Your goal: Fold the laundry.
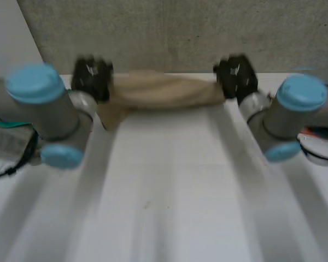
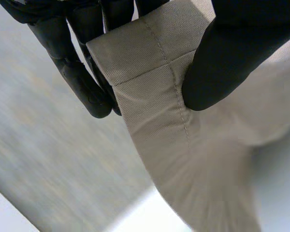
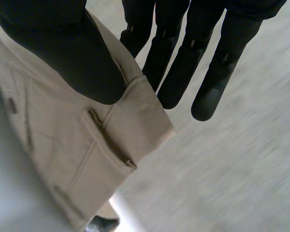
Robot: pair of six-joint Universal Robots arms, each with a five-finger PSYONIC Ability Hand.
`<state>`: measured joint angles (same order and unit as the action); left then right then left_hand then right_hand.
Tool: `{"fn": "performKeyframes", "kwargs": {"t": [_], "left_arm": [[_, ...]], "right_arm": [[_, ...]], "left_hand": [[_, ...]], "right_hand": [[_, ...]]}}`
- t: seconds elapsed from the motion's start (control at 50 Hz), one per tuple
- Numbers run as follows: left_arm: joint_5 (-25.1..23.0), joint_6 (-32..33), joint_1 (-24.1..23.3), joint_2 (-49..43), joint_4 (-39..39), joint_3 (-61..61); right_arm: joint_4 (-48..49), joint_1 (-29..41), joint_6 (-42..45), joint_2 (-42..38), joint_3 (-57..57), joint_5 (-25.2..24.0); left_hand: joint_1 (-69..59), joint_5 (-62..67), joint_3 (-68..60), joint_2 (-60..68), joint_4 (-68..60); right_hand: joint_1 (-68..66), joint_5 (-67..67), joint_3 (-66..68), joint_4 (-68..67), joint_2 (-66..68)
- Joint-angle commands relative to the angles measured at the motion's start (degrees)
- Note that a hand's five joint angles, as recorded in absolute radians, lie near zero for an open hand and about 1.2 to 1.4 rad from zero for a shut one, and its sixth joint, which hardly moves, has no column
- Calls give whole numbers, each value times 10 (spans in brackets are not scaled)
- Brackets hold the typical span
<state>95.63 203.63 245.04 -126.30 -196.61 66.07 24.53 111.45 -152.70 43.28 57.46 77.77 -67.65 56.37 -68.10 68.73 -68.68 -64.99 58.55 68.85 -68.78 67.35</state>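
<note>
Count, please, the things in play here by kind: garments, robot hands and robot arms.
Garments: 1, the beige garment
Hands: 2, the left hand and the right hand, each pinching one end of the garment
Arms: 2, the left arm and the right arm
Total: 5

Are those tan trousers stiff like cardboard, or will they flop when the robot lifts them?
Probably floppy: the trousers bunch and droop between the left hand and right hand. Likely light, since a pinch at each end holds them. The ribbed weave looks unlikely to slip.
</note>
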Motion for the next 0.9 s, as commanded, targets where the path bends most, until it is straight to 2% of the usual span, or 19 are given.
{"fn": "performKeyframes", "kwargs": {"t": [0.02,0.1,0.24,0.32,0.42,0.5,0.56,0.6,0.62,0.66,0.68,0.8,0.9], "left_arm": [[-10,16,-18,-22,44,95],[-23,23,-29,14,97,129],[-26,30,-50,78,197,178],[-22,49,-64,108,268,208],[-14,77,-90,144,376,251],[-21,78,-110,161,442,264],[-31,75,-119,173,480,259],[-33,72,-119,180,487,251],[-33,70,-116,189,487,242],[-32,72,-112,199,484,231],[-31,72,-109,203,480,224],[-39,70,-57,185,397,148],[-72,72,-22,109,342,83]], "right_arm": [[-16,-19,56,-19,99,-3],[-44,-20,76,20,141,-2],[-170,-16,109,119,208,-2],[-272,-19,165,167,243,3],[-426,-34,263,222,295,36],[-508,-47,310,257,345,51],[-506,-51,318,282,379,41],[-490,-53,317,288,393,31],[-470,-54,316,294,405,25],[-449,-54,316,295,414,20],[-440,-54,315,296,418,20],[-382,-42,302,293,437,21],[-357,-26,283,291,448,26]], "left_hand": [[-124,136,-119,113,-113],[-124,136,-119,113,-113],[-124,136,-119,113,-113],[-124,136,-119,113,-113],[-124,136,-119,113,-113],[-124,136,-119,113,-113],[-124,136,-119,113,-113],[15,-2,20,-26,25],[261,-248,265,-271,271],[513,-500,517,-523,523],[576,-564,581,-587,587],[576,-564,581,-587,587],[521,-508,525,-531,531]], "right_hand": [[-150,115,111,-112,126],[-150,115,111,-112,126],[-150,115,111,-112,126],[-150,115,111,-112,126],[-150,115,111,-112,126],[-150,115,111,-112,126],[-150,115,111,-112,126],[-150,115,111,-112,126],[-150,115,111,-112,126],[-150,115,111,-112,126],[-150,115,111,-112,126],[-150,115,111,-112,126],[-150,115,111,-112,126]]}}
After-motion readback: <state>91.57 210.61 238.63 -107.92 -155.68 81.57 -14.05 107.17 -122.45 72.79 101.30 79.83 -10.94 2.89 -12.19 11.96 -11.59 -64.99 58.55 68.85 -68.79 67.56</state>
